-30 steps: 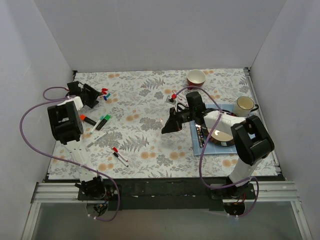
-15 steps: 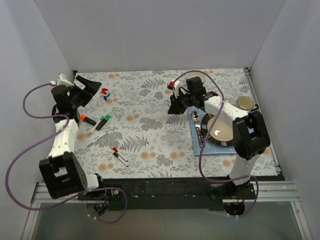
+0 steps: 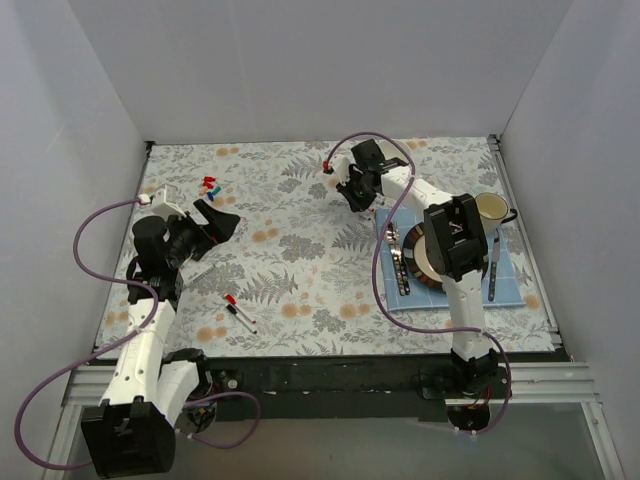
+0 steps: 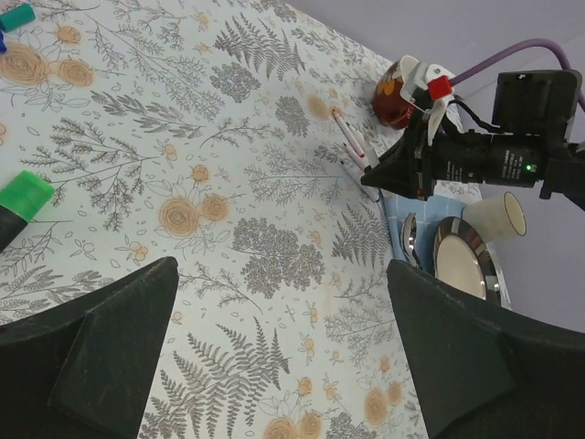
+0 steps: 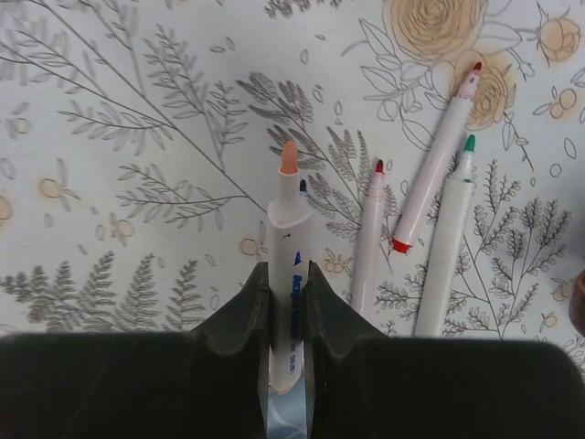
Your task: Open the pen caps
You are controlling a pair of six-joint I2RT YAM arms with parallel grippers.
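My right gripper (image 5: 290,302) is shut on a white pen (image 5: 291,229) with a bare orange tip, held low over the cloth; in the top view the gripper (image 3: 352,196) is at the far middle. Three uncapped white pens (image 5: 370,240) lie just right of it, with red and green tips. My left gripper (image 4: 283,366) is open and empty above the cloth at the left (image 3: 222,222). Loose red and blue caps (image 3: 210,186) lie far left. A red-capped pen (image 3: 230,300) and a dark-capped one (image 3: 243,319) lie near the front. A green-capped marker (image 4: 26,194) lies by the left finger.
A blue mat (image 3: 512,290) at the right holds a plate (image 3: 432,262) and grey cutlery (image 3: 400,262). A white mug (image 3: 490,207) stands behind it. A red bowl (image 4: 395,91) sits beyond the right gripper. White walls close in three sides.
My left gripper has swung from the far left corner back towards the front and right. My right gripper has carried the pen from mid-table to the far middle.
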